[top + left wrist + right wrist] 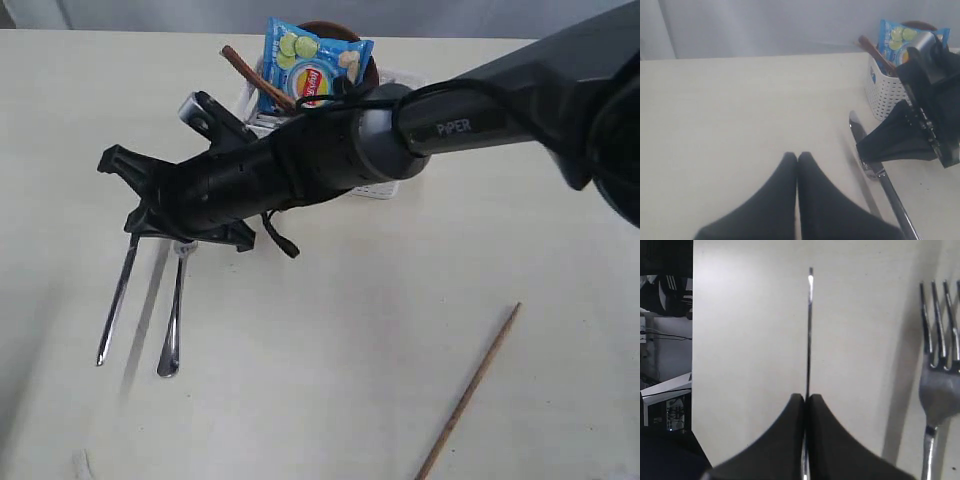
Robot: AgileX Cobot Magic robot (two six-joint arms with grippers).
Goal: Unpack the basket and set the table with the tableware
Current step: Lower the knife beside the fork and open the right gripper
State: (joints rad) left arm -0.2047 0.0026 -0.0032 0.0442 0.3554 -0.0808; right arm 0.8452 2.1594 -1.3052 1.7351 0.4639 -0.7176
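1. my right pincer (pixel 805 397) is clamped on the knife (pixel 809 330), which shows edge-on between the fingers.
2. in the exterior view my right arm reaches across to 9 o'clock. the knife points toward 7 o'clock, its tip apart from its shadow on the table (pixel 330 350).
3. the fork (pixel 173 320) lies on the table just beside the knife, at its 3 o'clock, roughly parallel.
4. my left pincer (pixel 797 156) is together, with nothing between its fingers, over bare table.
5. the basket (pixel 882 97) stands at 12 o'clock, partly behind my right arm. a wooden spoon (pixel 250 68) and a blue chip bag (pixel 312 65) stick out of it.
6. one chopstick (pixel 470 390) lies on the table at 5 o'clock, well apart from the basket.
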